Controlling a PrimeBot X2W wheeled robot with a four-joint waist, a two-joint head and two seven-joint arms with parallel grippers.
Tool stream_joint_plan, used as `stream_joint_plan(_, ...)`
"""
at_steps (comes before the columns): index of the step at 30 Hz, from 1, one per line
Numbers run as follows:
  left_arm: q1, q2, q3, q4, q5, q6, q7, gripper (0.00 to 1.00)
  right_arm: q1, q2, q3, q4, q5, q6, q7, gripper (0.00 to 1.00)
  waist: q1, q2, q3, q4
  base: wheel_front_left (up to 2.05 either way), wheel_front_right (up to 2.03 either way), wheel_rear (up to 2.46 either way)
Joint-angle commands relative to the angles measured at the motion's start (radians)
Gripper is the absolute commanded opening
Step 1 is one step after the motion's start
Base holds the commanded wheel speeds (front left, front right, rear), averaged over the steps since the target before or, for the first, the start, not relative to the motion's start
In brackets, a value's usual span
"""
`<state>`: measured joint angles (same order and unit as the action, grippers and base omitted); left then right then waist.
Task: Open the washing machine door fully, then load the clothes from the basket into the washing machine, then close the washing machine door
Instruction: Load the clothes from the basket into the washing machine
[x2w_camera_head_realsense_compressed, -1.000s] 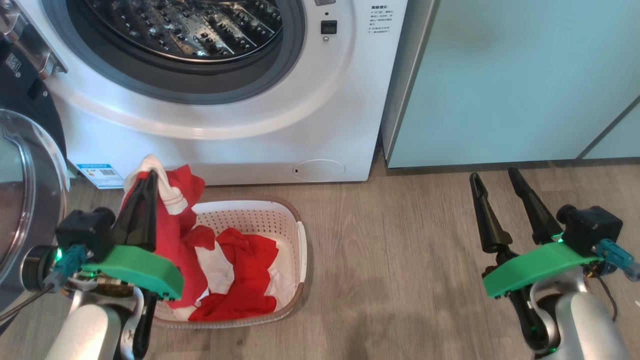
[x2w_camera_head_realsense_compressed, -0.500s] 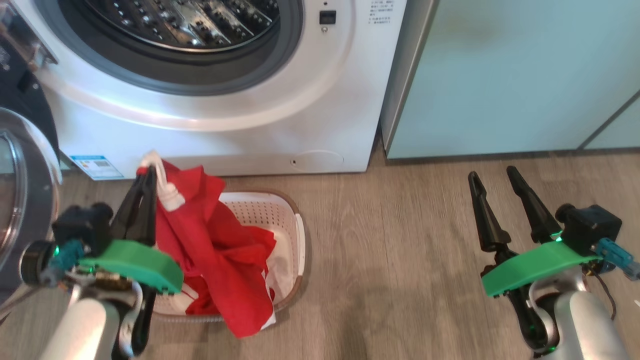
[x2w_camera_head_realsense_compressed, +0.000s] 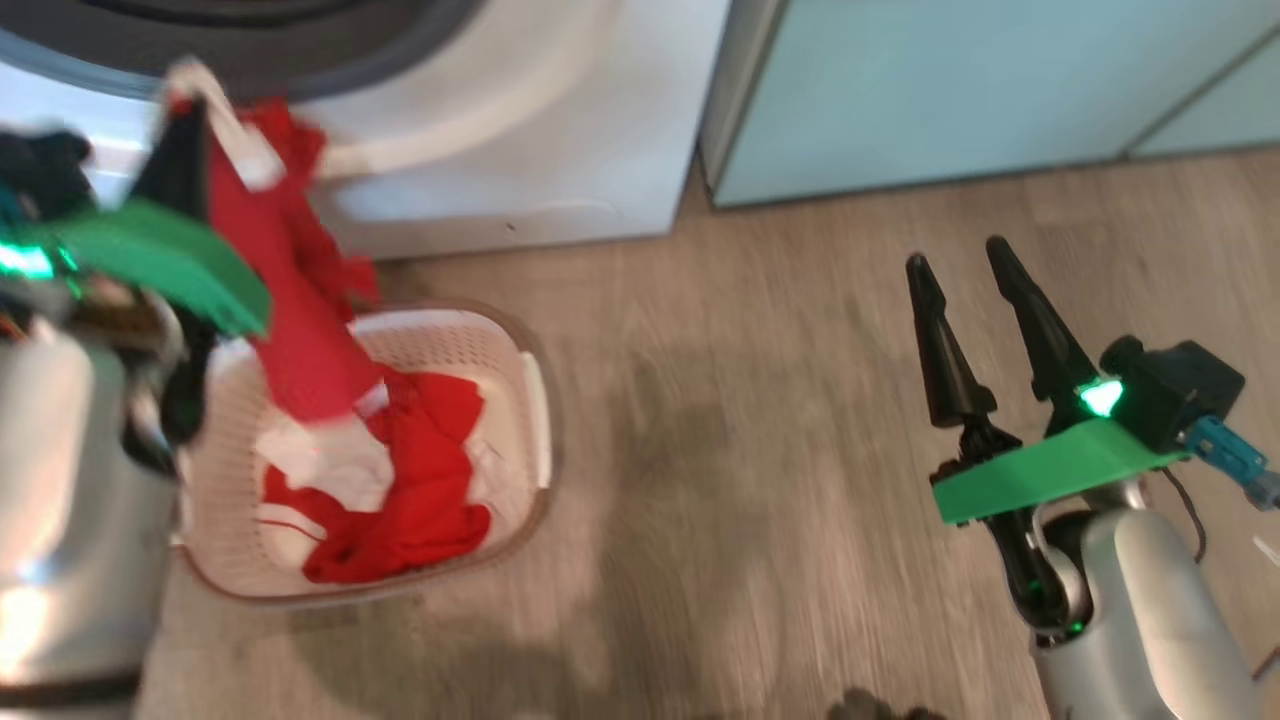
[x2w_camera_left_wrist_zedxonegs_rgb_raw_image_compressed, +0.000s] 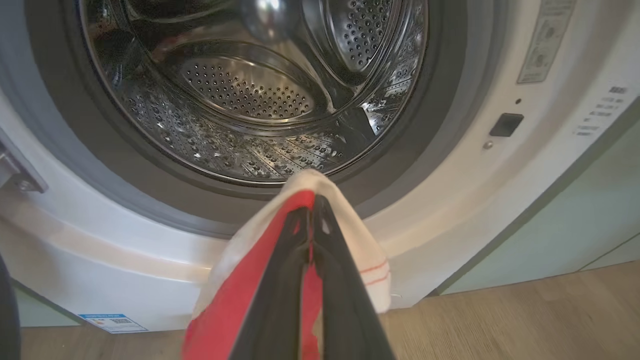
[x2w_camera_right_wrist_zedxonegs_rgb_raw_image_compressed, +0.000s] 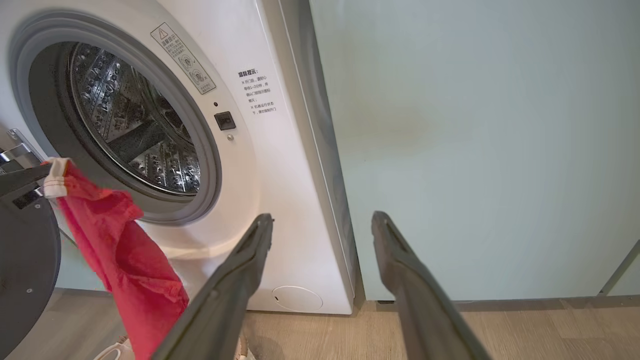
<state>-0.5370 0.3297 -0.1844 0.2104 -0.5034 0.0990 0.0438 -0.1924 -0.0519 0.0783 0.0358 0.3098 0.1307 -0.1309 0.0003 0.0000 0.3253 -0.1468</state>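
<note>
Mint cabinets (x2w_camera_head_realsense_compressed: 900, 90) adjoin the washing machine (x2w_camera_head_realsense_compressed: 520, 150); clothes (x2w_camera_head_realsense_compressed: 300, 330) dangle over the basket (x2w_camera_head_realsense_compressed: 450, 335)

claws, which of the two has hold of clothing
The left claw, shut on the red garment by its white band, in front of the washing machine. The right claw stands open and empty over the floor.

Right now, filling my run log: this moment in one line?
left fingers shut on clothes | clothes hanging before washing machine | right fingers open

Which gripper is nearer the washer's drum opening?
Left. The left gripper, shut on the clothes, is close before the drum; the right gripper, open, stands off, facing the cabinet.
</note>
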Motion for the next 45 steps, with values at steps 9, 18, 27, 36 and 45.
stream_joint_plan(9,-0.353,0.129,0.064,0.216,-0.008,-0.050,0.080,0.00,-0.097,0.002,0.085,0.026,0.062,0.000,-0.082,1.00,-0.0003,0.0000,0.184,-0.156,0.00,0.00,0.00)
stream_joint_plan(18,-0.577,0.217,0.074,0.369,-0.014,-0.073,0.193,0.00,-0.163,0.002,0.147,0.068,0.123,0.000,-0.124,1.00,-0.0003,0.0000,0.307,-0.237,0.00,0.00,0.00)
stream_joint_plan(27,-0.775,0.308,0.078,0.423,-0.003,-0.071,0.299,0.00,-0.216,0.002,0.184,0.062,0.175,0.000,-0.130,1.00,-0.0003,0.0000,0.406,-0.299,0.00,0.00,0.00)
stream_joint_plan(36,-0.954,0.348,0.090,0.421,0.040,-0.033,0.197,0.00,-0.242,0.002,0.219,0.040,0.220,0.000,-0.131,1.00,-0.0003,0.0000,0.482,-0.364,0.00,0.00,0.00)
stream_joint_plan(45,-1.062,0.362,0.066,0.482,0.119,-0.029,-0.065,0.00,-0.239,0.002,0.222,0.022,0.239,0.000,-0.131,1.00,-0.0003,0.0000,0.507,-0.382,0.00,0.00,0.00)
